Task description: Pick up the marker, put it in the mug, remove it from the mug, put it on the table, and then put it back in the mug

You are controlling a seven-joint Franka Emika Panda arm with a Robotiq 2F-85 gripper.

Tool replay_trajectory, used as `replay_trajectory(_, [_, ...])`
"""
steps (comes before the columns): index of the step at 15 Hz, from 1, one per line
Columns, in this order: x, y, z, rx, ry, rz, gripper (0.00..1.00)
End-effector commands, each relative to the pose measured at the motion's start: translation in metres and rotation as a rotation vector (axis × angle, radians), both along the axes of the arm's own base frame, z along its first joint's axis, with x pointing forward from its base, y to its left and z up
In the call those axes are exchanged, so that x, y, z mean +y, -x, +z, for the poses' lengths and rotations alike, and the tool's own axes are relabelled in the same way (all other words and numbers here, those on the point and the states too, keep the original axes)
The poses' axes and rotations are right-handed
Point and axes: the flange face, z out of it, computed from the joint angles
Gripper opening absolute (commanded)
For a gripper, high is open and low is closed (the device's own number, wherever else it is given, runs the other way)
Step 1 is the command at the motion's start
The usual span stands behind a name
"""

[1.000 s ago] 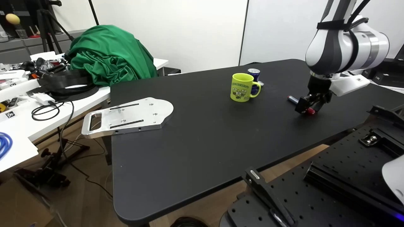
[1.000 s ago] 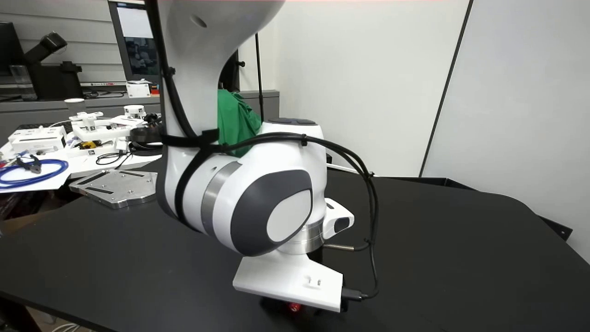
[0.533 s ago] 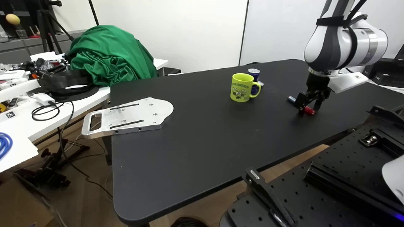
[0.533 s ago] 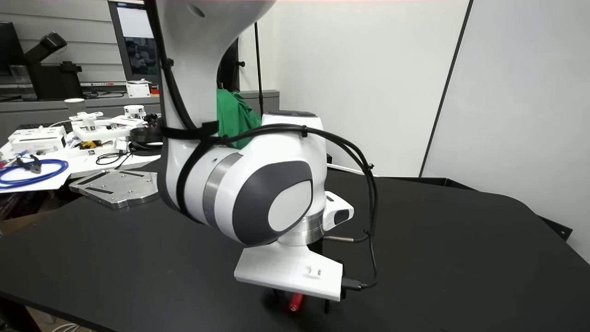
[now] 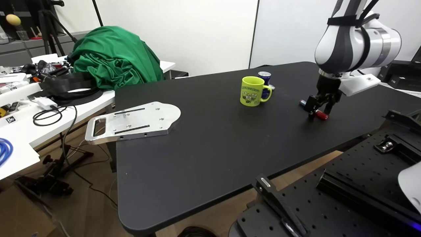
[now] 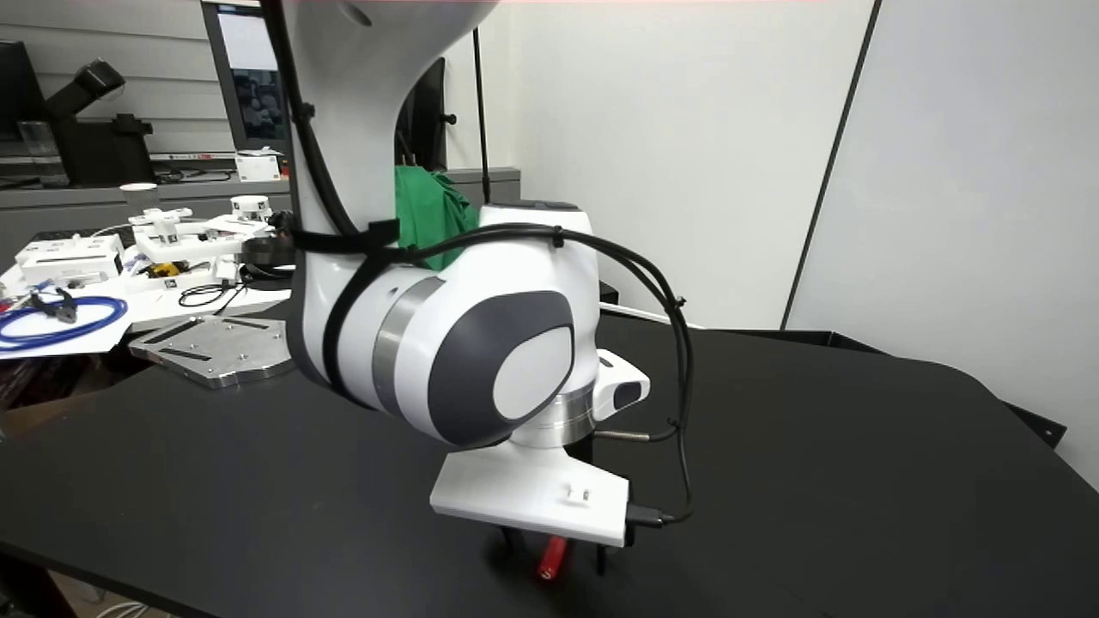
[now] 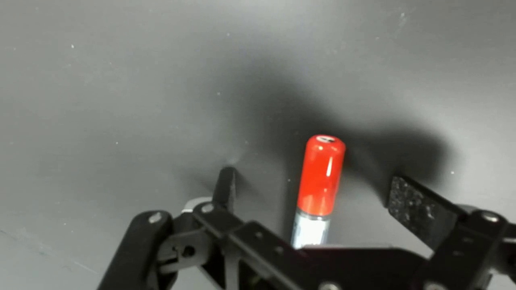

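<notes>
The marker [image 7: 321, 175], red-capped with a silver body, lies flat on the black table [image 5: 197, 158]. My gripper [image 7: 313, 179] stands open above it, one finger on each side and a gap to both. In the wrist view the marker's silver end runs out of sight under the gripper's body. An exterior view shows the marker's red end [image 5: 321, 115] poking out past the fingers, its silver end on the far side. The yellow-green mug [image 5: 251, 91] stands upright further back, handle toward the arm; nothing shows above its rim. The arm hides the mug in an exterior view where only the red cap [image 6: 552, 560] shows.
A blue can [image 5: 265, 77] stands right behind the mug's handle. A silver metal plate [image 5: 141, 119] lies over the table's far end. Beyond it are a cluttered white table [image 5: 23, 131] and a green cloth [image 5: 115, 56].
My gripper's jaws have spread apart around the marker. The gripper has risen a little and shifted slightly toward the mug's side, while the marker stays lying on the table.
</notes>
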Motion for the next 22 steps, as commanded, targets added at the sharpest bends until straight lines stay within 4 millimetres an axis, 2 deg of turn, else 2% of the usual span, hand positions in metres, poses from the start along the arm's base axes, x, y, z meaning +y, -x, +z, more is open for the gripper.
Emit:
replay_trajectory(1, [0.007,-0.002,0.005,0.002,0.0,-0.014,0.67])
replay_trajectory(9, [0.011,-0.006,0.011,-0.009,0.009,-0.007,0.12])
replay_trajectory(11, [0.013,-0.007,0.013,-0.009,0.012,-0.01,0.02])
replay_trajectory(12, [0.013,-0.008,0.014,-0.008,0.014,-0.013,0.06])
replay_trajectory(18, [0.023,-0.014,0.024,-0.02,0.022,-0.007,0.06])
replay_trajectory(22, [0.028,-0.022,0.038,-0.037,0.029,0.002,0.06])
